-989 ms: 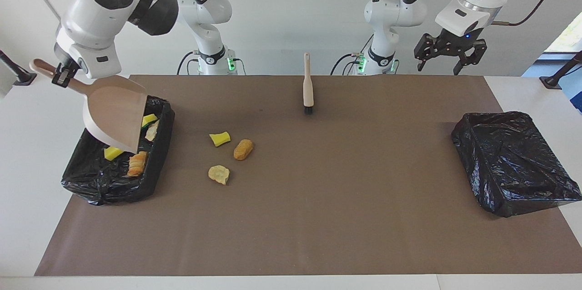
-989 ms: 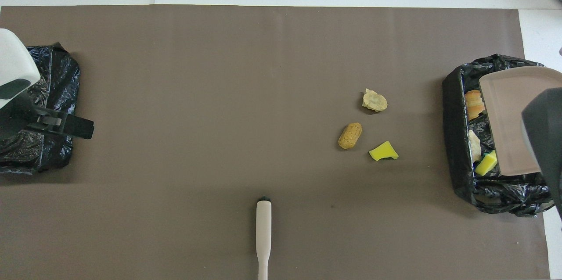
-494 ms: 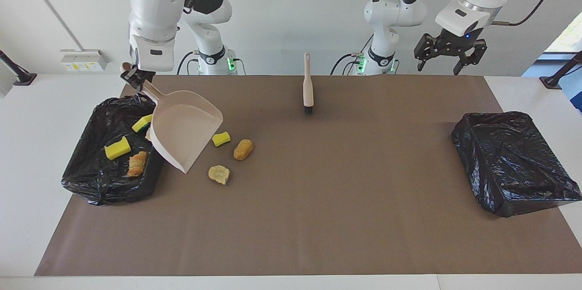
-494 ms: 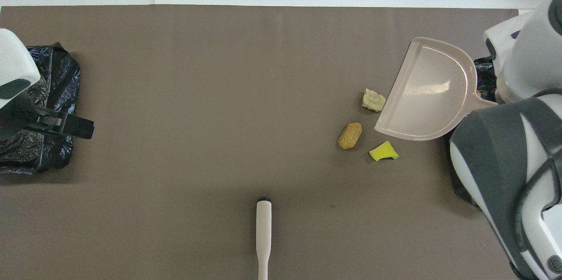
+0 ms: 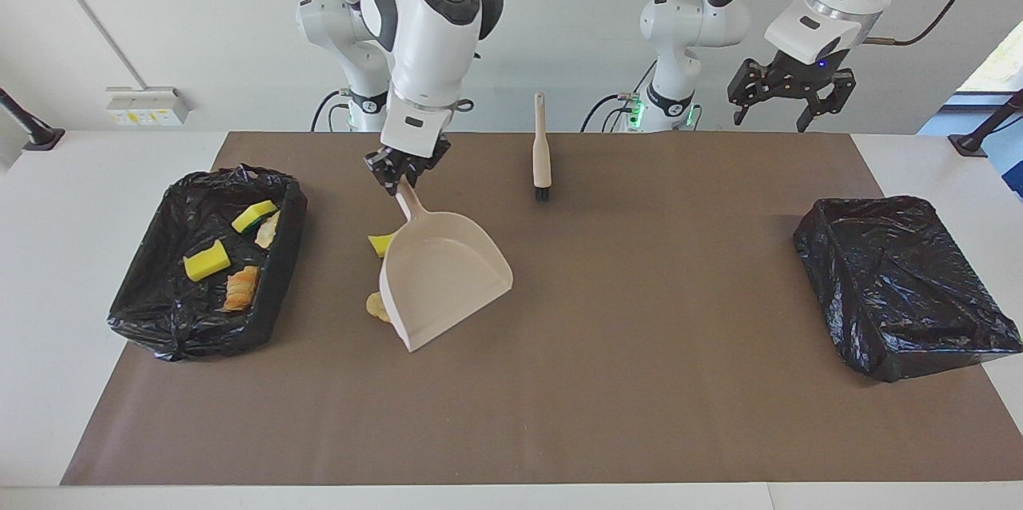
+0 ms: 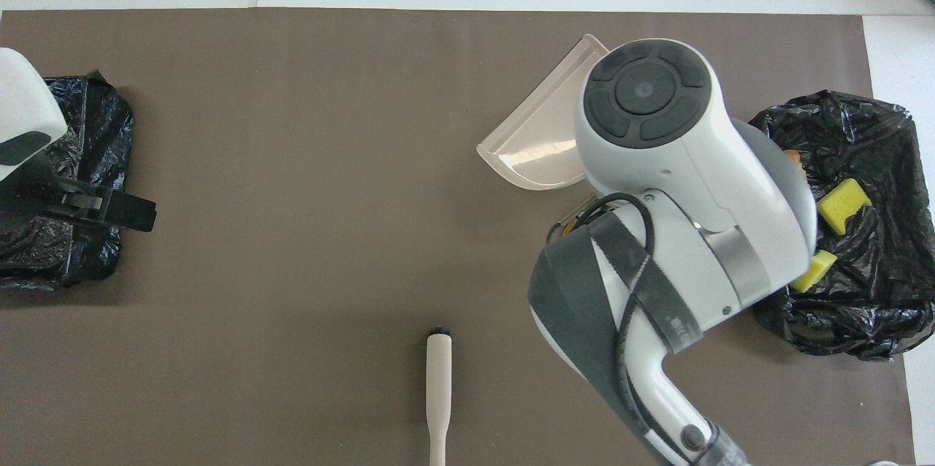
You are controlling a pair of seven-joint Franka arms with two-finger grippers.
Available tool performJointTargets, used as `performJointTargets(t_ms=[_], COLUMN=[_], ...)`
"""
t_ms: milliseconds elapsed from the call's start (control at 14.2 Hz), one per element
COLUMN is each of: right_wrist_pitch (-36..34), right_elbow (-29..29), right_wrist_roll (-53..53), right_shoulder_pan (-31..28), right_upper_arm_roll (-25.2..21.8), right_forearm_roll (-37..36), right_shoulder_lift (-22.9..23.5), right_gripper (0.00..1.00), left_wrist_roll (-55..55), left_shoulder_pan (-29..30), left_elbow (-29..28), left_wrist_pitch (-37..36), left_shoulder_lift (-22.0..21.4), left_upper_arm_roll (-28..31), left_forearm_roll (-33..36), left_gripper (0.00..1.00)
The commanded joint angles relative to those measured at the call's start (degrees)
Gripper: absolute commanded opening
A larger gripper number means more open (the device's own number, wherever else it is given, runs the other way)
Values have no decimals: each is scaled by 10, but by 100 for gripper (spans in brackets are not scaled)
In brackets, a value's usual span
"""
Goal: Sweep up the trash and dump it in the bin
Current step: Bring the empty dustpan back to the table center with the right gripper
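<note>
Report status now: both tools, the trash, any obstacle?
Right tool shut on pinkish-beige plastic dustpan, over mat trash. Left tool open, waiting above empty black-lined bin. Four scraps in filled black-lined bin. Nothing blocking.

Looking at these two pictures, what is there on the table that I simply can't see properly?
- Loose trash: in the facing view the dustpan hides all but a yellow scrap and a pale chunk; overhead the right arm covers them.
- Right gripper, shut on the dustpan handle: overhead the arm hides it.
- Brush: overhead the bottom edge cuts its handle.
- Bin at the right arm's end: overhead the arm covers part of it.
</note>
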Motion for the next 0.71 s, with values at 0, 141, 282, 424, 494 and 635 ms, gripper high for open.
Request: performJointTargets(t_ms=[0, 141, 282, 424, 494, 635], right_wrist_pitch=[70, 102, 136, 175, 188, 210], right_elbow=[16, 46, 77, 80, 79, 75], right_wrist_roll=[150, 251, 349, 399, 403, 397], right_shoulder_pan=[-4, 36, 72, 91, 103, 113], right_upper_arm_roll=[0, 1, 1, 8, 8, 8], right_forearm_roll=[96, 110, 112, 119, 119, 116], right_shoulder_lift=[34, 78, 123, 148, 162, 180], right_gripper=[0, 0, 0, 0, 0, 0], left_wrist_roll=[9, 11, 13, 24, 24, 24], left_shoulder_pan=[9, 15, 27, 33, 33, 33], left_elbow=[2, 0, -1, -4, -5, -7], left_wrist_pitch=[-5, -1, 10, 31, 36, 37], left_shoulder_lift=[-3, -3, -3, -3, -3, -3], left_upper_arm_roll=[-2, -1, -2, -2, -2, -2], left_forearm_roll=[6, 4, 1, 1, 0, 0], left_gripper=[100, 100, 100, 100, 100, 100])
